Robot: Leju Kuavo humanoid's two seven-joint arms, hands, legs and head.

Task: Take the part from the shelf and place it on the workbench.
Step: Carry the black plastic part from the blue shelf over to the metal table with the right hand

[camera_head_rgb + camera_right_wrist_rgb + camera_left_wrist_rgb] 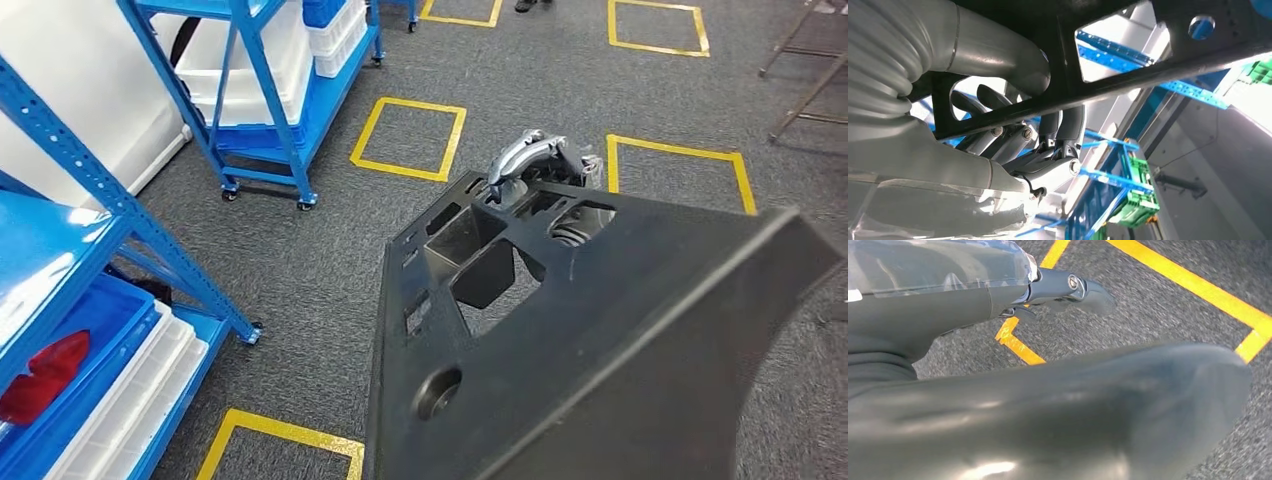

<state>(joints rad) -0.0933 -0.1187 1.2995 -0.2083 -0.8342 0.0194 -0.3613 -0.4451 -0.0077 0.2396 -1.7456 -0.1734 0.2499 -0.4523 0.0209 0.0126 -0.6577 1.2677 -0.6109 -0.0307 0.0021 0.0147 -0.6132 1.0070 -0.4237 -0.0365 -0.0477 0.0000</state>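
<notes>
Grey carpet [300,270], yellow squares [408,138], blue shelves [262,110] | black part [600,340] held tilted above floor, away from shelves | right hand [535,160] grips its far edge, fingers [1013,145] hooked through cutout | left hand [1058,287] beside part, grasp unclear

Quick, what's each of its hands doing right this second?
Right hand: holding the black part, fingers hooked through its openings.
Left hand: beside the part; whether it grips it cannot be told.
</notes>
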